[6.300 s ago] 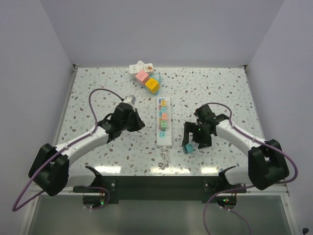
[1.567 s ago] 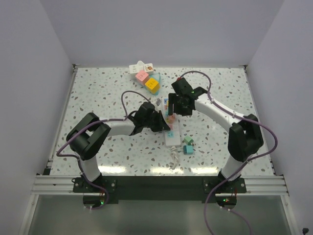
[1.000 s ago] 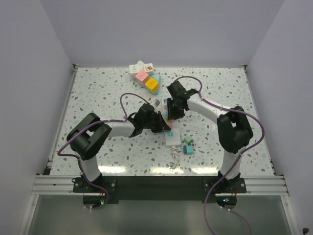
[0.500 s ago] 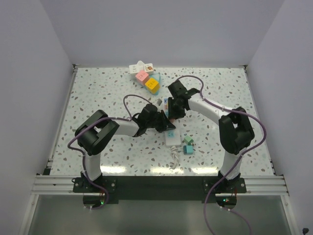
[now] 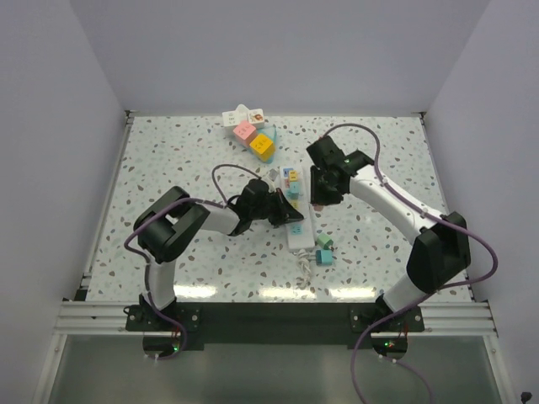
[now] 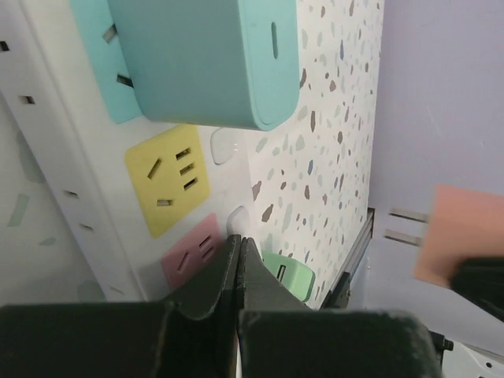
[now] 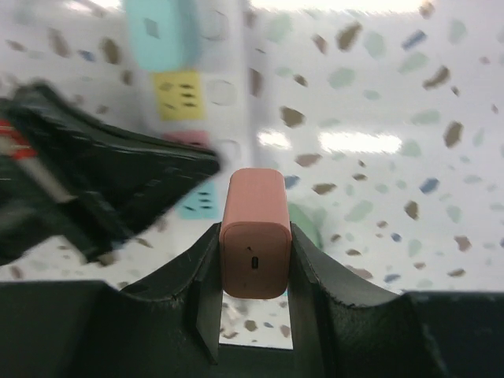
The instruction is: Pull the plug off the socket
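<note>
pink plug [image 7: 252,205] clamped in right gripper [image 7: 253,236], prongs seen clear of power strip [image 5: 301,234], at its 3 o'clock. strip's long axis laid 12-to-6. left gripper [image 6: 239,256] shut, empty, tips pressed on strip. teal plug [image 6: 205,55] seated, 9 o'clock of right gripper.

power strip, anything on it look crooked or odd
The power strip lies slightly slanted on the table, not square to its edges. In the left wrist view the teal plug sits flush on the socket face, so it looks fully seated. The pink plug is out, held in the right tool.
</note>
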{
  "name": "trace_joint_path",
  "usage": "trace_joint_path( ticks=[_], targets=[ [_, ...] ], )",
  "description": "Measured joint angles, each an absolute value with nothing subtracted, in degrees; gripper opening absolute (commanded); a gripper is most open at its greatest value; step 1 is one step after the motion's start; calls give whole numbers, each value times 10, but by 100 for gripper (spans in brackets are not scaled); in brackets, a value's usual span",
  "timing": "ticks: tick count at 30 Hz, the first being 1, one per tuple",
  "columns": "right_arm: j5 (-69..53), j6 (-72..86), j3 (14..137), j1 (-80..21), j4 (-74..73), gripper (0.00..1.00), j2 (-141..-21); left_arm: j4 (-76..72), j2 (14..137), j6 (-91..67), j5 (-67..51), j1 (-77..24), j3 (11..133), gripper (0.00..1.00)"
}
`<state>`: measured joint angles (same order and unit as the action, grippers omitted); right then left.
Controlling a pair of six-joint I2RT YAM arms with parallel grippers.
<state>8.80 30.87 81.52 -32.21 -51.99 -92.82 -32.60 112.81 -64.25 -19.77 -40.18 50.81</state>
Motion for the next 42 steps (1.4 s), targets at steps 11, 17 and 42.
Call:
trace_joint_path(
  ticks=[11,17,42],
  targets=[
    [130,309,672,-291,-526,68,-908,-211,1098,-594,-167,-403,543,0],
    [124,296,730,-292,-531,85,-916,-190,1098,-589,-167,-403,554,0],
    [20,257,998,-306,-473,4,-1207,-187,1092,-592,-153,-404,550,0]
  ],
)
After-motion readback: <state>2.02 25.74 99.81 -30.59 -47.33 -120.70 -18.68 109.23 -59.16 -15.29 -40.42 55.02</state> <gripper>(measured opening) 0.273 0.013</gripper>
